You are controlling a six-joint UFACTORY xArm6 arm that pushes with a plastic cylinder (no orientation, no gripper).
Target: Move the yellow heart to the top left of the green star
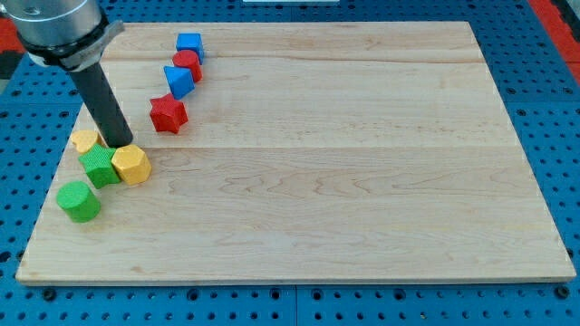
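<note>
while the rod's tip (120, 143) stood at the worktop's (362, 181) left edge, wedged among the yellow heart (86, 139), green star (99, 167) and yellow hexagon (131, 164), the heart already lay at the star's upper left. no jaws were fitted. count: two yellow, two green, two red, two blue.

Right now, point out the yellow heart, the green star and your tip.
yellow heart (84, 139): camera view, on its top face, left of the rod.
green star (98, 167): camera view, on the middle of its top face.
my tip (120, 145): camera view, the rod's very end, between the yellow blocks.
</note>
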